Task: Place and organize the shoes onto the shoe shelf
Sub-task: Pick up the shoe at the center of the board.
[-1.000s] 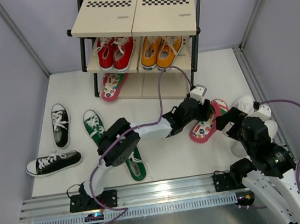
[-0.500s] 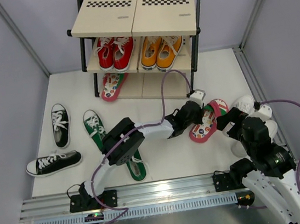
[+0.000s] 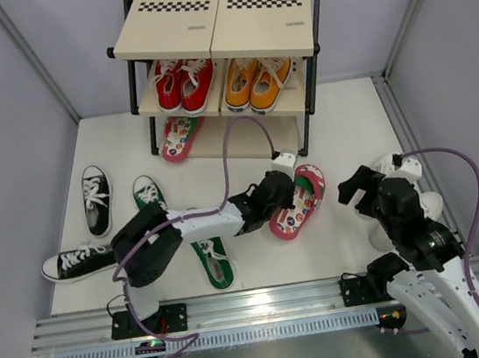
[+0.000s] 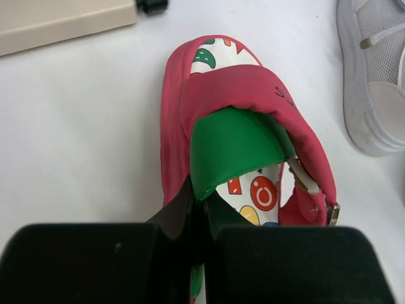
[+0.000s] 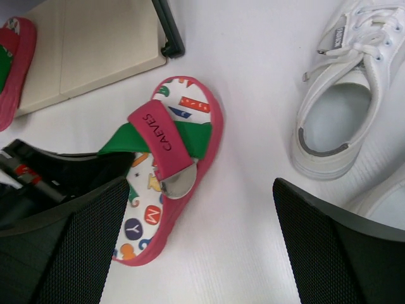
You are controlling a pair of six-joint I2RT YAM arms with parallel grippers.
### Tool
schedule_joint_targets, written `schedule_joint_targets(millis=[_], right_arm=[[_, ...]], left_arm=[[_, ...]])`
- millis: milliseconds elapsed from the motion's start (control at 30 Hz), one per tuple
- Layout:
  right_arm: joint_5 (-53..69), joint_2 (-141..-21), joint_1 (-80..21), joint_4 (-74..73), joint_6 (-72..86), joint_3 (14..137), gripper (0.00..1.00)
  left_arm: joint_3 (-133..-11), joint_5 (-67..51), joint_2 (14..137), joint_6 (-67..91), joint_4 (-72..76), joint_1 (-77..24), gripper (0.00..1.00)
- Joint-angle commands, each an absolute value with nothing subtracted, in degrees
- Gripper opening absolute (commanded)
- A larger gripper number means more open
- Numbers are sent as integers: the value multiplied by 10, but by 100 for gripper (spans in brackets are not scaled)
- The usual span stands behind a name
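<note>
Left claw (image 4: 199, 215) clamped one pink flip-flop (image 3: 297, 200); right claw (image 3: 360, 191) gaped wide.
Two green sneakers (image 3: 148, 197) and two black sneakers (image 3: 96, 200) lay toward the bench's (image 3: 338, 122) left edge, two white shoes (image 5: 354, 57) by its right.

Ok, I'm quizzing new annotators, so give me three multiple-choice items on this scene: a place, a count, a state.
1. Where on the shoe shelf does the stowed pink flip-flop lie? A top board; B middle tier; C bottom tier.
2. How many black sneakers lie on the table? A one; B two; C four.
3. The left gripper is: A wide open; B shut on the other flip-flop's green strap; C out of sight.
Key: C, it lies on the lowest board; B, both lie at the table's left side; B, the wrist view shows the strap pinched.
</note>
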State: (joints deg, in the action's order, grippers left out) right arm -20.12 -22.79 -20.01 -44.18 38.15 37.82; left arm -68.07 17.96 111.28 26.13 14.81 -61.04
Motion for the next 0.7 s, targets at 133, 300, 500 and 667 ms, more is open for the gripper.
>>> schedule_joint_targets(millis=[133,300,500,667], right_arm=[[-159,-280,-198,-355,350,380,99],[-137,-280,-198,-310,351,358,99],[-99,-293,-199,-230,324,334,99],[-92,-372,-198,-147,302,338,99]], left_arm=[[-603,252,925,258,84,-600,0],[-503,245,850,241,166,-551,0],[-445,260,787,203,189,-508,0],[-412,224,752,232,228,-434,0]])
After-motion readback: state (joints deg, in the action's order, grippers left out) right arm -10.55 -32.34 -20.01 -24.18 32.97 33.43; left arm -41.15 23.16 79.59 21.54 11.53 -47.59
